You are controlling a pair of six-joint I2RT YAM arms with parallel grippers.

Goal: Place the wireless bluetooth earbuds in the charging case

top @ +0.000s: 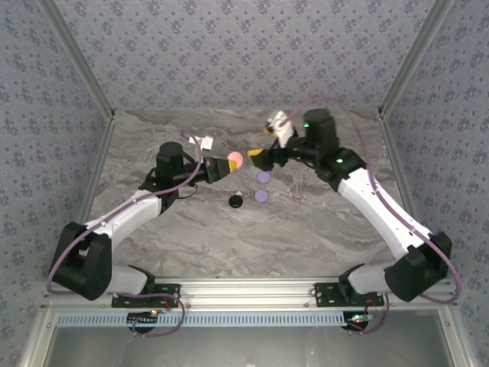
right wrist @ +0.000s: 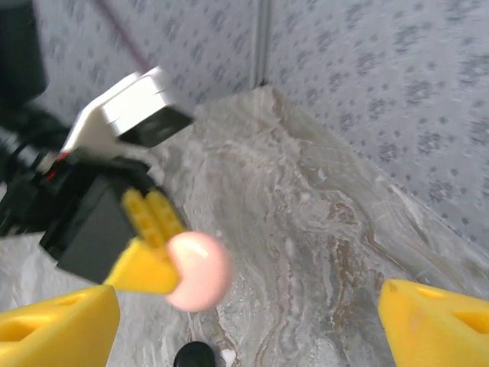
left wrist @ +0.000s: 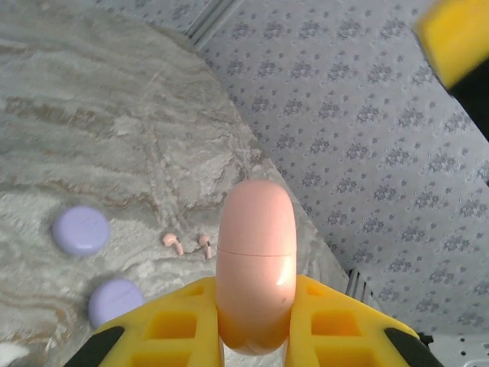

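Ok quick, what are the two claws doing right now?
Left claw: shut on the pink charging case.
Right claw: open, holding nothing.

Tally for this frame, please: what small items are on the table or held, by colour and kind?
pink case, held in the left fingers: 1
purple discs: 2
black disc: 1
pinkish earbuds: 2
Total: 6
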